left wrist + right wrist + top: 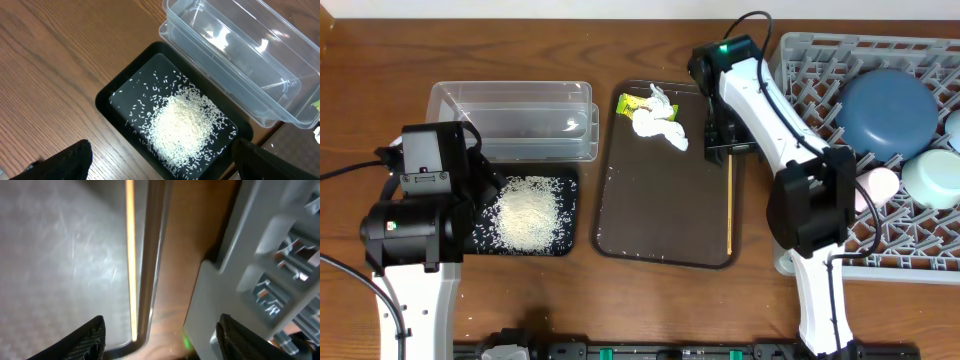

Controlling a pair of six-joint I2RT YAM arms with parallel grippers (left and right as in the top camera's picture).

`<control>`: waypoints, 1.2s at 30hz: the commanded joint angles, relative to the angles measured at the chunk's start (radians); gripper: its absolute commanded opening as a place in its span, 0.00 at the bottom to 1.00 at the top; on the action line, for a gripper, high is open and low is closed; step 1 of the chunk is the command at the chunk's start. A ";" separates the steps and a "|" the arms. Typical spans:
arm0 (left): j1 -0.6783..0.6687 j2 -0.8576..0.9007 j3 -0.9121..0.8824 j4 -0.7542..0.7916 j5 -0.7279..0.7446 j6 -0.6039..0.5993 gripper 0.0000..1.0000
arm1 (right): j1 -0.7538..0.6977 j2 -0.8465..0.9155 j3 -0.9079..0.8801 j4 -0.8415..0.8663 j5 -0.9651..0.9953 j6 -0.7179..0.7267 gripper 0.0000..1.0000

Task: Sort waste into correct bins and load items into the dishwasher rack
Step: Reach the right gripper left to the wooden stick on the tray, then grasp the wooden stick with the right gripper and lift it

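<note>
Loose white rice (527, 215) (182, 125) lies heaped in the shallow black tray (570, 240) (112, 97). The clear tub (515, 120) (240, 60) stands just behind it. My left gripper (165, 167) hangs open over the tray's near edge, holding nothing. Crumpled tissue (658, 126) and a yellow-green wrapper (634, 103) rest on the brown serving tray (660, 210). A thin wooden stick (730, 205) (130, 255) lies along that tray's right rim (156, 255). My right gripper (728, 142) (162, 340) is open low over the stick's far end, beside the rack (800, 60) (260, 260).
In the grey rack sit a dark blue dish (888, 110), a pale blue bowl (932, 178) and a pink cup (878, 185). The rack's wall stands close to my right finger (245, 340). Bare wooden table (380, 60) spreads at the left and front.
</note>
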 commanded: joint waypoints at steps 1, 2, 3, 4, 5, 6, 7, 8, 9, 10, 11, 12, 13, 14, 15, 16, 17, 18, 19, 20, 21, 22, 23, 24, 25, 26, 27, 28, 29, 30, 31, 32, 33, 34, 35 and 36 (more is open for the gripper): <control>0.005 0.005 0.012 -0.004 -0.023 0.002 0.91 | 0.021 -0.034 0.002 -0.009 -0.024 -0.053 0.70; 0.005 0.005 0.012 -0.004 -0.023 0.002 0.91 | 0.024 -0.049 0.002 -0.009 -0.019 -0.055 0.70; 0.005 0.005 0.012 -0.004 -0.023 0.002 0.91 | 0.024 -0.068 0.002 -0.009 -0.017 -0.060 0.70; 0.005 0.005 0.012 -0.005 -0.023 0.002 0.91 | 0.022 -0.093 0.002 -0.009 -0.017 -0.070 0.70; 0.005 0.005 0.012 -0.004 -0.023 0.002 0.91 | 0.018 -0.111 0.002 -0.009 -0.017 -0.077 0.70; 0.005 0.005 0.012 -0.005 -0.023 0.002 0.91 | 0.010 -0.141 0.002 -0.010 -0.017 -0.090 0.71; 0.005 0.005 0.012 -0.004 -0.023 0.002 0.91 | 0.002 -0.166 -0.001 -0.010 -0.017 -0.102 0.71; 0.005 0.005 0.012 -0.004 -0.023 0.002 0.91 | -0.005 -0.196 -0.010 -0.010 -0.017 -0.107 0.71; 0.005 0.005 0.012 -0.005 -0.023 0.002 0.91 | -0.013 -0.232 -0.029 -0.009 -0.017 -0.114 0.71; 0.005 0.005 0.012 -0.004 -0.023 0.002 0.91 | -0.018 -0.265 -0.055 -0.009 -0.017 -0.120 0.72; 0.005 0.005 0.012 -0.005 -0.023 0.002 0.91 | -0.024 -0.313 -0.102 -0.009 -0.016 -0.121 0.72; 0.005 0.005 0.012 -0.004 -0.023 0.002 0.91 | -0.027 -0.352 -0.146 -0.007 -0.016 -0.121 0.72; 0.005 0.005 0.012 -0.004 -0.023 0.002 0.91 | -0.029 -0.398 -0.204 -0.002 -0.016 -0.121 0.72; 0.005 0.005 0.012 -0.005 -0.023 0.002 0.91 | -0.030 -0.444 -0.269 0.013 -0.014 -0.121 0.72; 0.005 0.005 0.012 -0.004 -0.023 0.002 0.91 | -0.030 -0.486 -0.328 0.035 -0.014 -0.121 0.73; 0.005 0.005 0.012 -0.004 -0.023 0.002 0.91 | -0.030 -0.540 -0.409 0.086 -0.023 -0.121 0.73; 0.005 0.005 0.012 -0.004 -0.023 0.002 0.91 | -0.029 -0.584 -0.479 0.145 -0.043 -0.121 0.75; 0.005 0.005 0.012 -0.005 -0.023 0.002 0.91 | -0.029 -0.625 -0.545 0.211 -0.066 -0.121 0.82; 0.005 0.005 0.012 -0.004 -0.023 0.002 0.91 | -0.029 -0.654 -0.597 0.269 -0.090 -0.121 0.91; 0.005 0.005 0.012 -0.004 -0.023 0.002 0.91 | -0.029 -0.683 -0.649 0.333 -0.119 -0.121 0.99; 0.005 0.005 0.012 -0.004 -0.023 0.002 0.91 | -0.029 -0.700 -0.685 0.385 -0.148 -0.121 0.99; 0.005 0.005 0.012 -0.004 -0.023 0.002 0.91 | -0.029 -0.717 -0.724 0.452 -0.194 -0.122 0.99; 0.005 0.005 0.012 -0.004 -0.023 0.002 0.91 | -0.029 -0.721 -0.741 0.489 -0.215 -0.122 0.99; 0.005 0.005 0.012 -0.004 -0.023 0.002 0.91 | -0.028 -0.720 -0.752 0.520 -0.225 -0.122 0.99; 0.005 0.005 0.012 -0.004 -0.023 0.002 0.91 | -0.027 -0.718 -0.760 0.552 -0.225 -0.122 0.99; 0.005 0.005 0.012 -0.004 -0.023 0.002 0.91 | -0.028 -0.713 -0.766 0.582 -0.220 -0.122 0.99; 0.005 0.005 0.012 -0.004 -0.023 0.002 0.91 | -0.028 -0.710 -0.772 0.612 -0.217 -0.122 0.99; 0.005 0.005 0.012 -0.005 -0.023 0.002 0.91 | -0.028 -0.705 -0.776 0.637 -0.211 -0.121 0.99; 0.005 0.005 0.012 -0.005 -0.023 0.002 0.91 | -0.028 -0.701 -0.776 0.653 -0.206 -0.121 0.99; 0.005 0.005 0.012 -0.004 -0.023 0.002 0.91 | -0.028 -0.691 -0.776 0.668 -0.197 -0.121 0.99; 0.005 0.005 0.012 -0.004 -0.023 0.002 0.91 | -0.028 -0.681 -0.776 0.678 -0.193 -0.121 0.99; 0.005 0.005 0.012 -0.005 -0.023 0.002 0.91 | -0.028 -0.669 -0.776 0.686 -0.193 -0.119 0.99; 0.005 0.005 0.012 -0.004 -0.023 0.002 0.91 | -0.028 -0.655 -0.776 0.692 -0.193 -0.111 0.99; 0.005 0.005 0.012 -0.004 -0.023 0.002 0.92 | -0.028 -0.643 -0.776 0.695 -0.193 -0.098 0.99; 0.005 0.005 0.012 -0.005 -0.023 0.002 0.91 | -0.028 -0.625 -0.776 0.698 -0.195 -0.087 0.99; 0.005 0.005 0.012 -0.004 -0.023 0.002 0.91 | -0.028 -0.607 -0.776 0.702 -0.204 -0.083 0.97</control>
